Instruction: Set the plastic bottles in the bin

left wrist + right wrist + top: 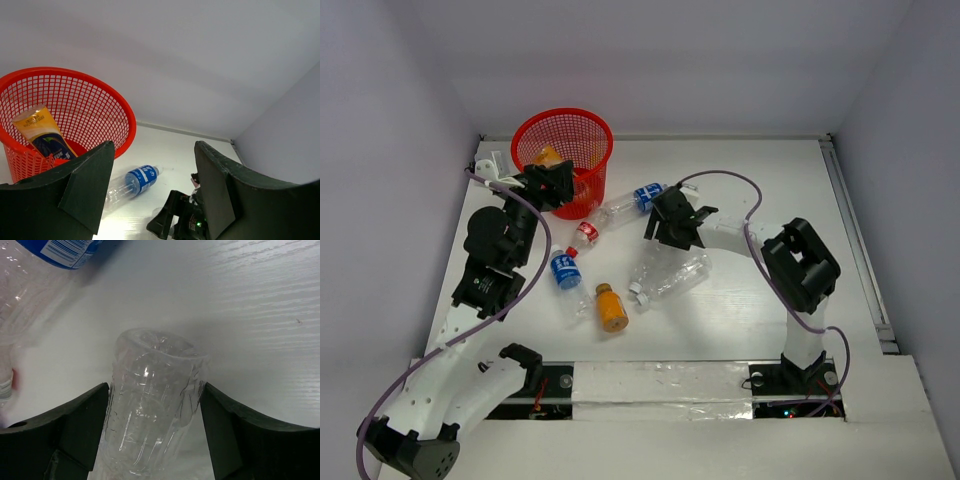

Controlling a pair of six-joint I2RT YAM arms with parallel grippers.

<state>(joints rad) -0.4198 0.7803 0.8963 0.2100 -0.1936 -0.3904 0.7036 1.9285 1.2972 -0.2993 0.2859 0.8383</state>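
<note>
- Plastic bottles (670,275) lie scattered on the white table (770,200) between the two arms; the one that matters now is the plain clear ribbed plastic bottle (152,365), lying on the table right between the fingers of the right gripper (154,390)
- its long axis runs straight away from the wrist, rounded base at the far end; so the jaws would close across its width, not along its length, which we judge the right way to take it
- the right gripper's jaws stand wide, one black finger (75,430) hard by each flank of the bottle; whether the pads already press the plastic we cannot tell
- the round red plastic mesh bin (590,188) stands at the far left of the table, well apart from the right gripper; a blue-labelled clear bottle (632,202) lies on the table between them, so we judge the carry must go leftward and over it
- the left gripper (552,185) hovers just beside the bin's near rim, jaws spread with nothing between them; it is the nearer arm to the bin, yet the right arm is plainly nearer to this bottle
- a long yellow squeeze tube (42,132) leans inside the bin; a red-labelled bottle (585,235), a second blue-labelled bottle (565,270) and a stubby orange-filled bottle (611,308) lie on the table, nearer the left arm
</note>
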